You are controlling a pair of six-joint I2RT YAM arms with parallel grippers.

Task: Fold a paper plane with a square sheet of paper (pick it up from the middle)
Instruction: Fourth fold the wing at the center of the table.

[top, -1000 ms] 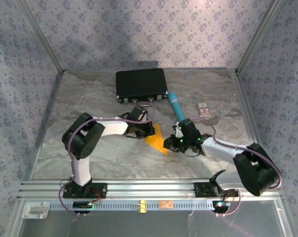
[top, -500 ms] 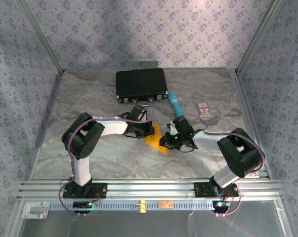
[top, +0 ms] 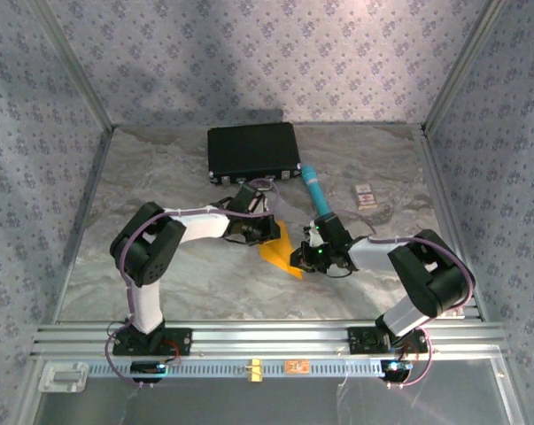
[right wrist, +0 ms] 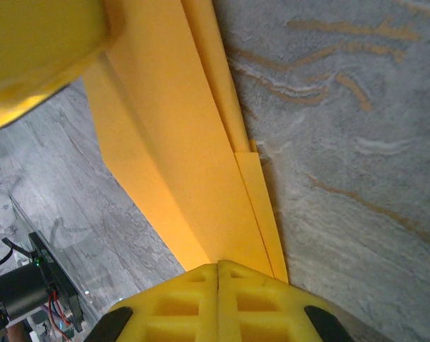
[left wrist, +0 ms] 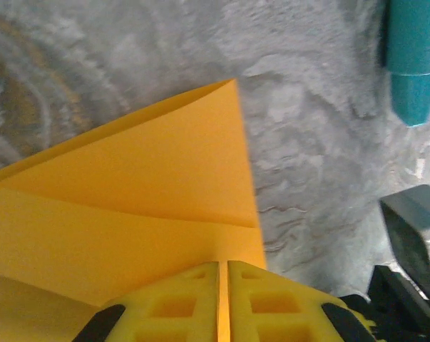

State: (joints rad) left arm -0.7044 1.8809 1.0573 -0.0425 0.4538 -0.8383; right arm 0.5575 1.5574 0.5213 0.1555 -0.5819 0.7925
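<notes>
Left gripper (left wrist: 222, 272) slightly open at the paper (top: 281, 250) at its left edge. Paper is low over the table (top: 196, 274) between the two grippers, partly folded, flaps layered. Right gripper (right wrist: 219, 274) clenched on the right edge. Judgement: move both grippers in step, no pulling apart. Align flap edges before creasing.

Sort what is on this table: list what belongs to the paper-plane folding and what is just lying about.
In the job:
paper, partly folded
left gripper, slightly open at it
right gripper, shut on it

Lying about:
black case
teal tube
small card right of the tube
</notes>
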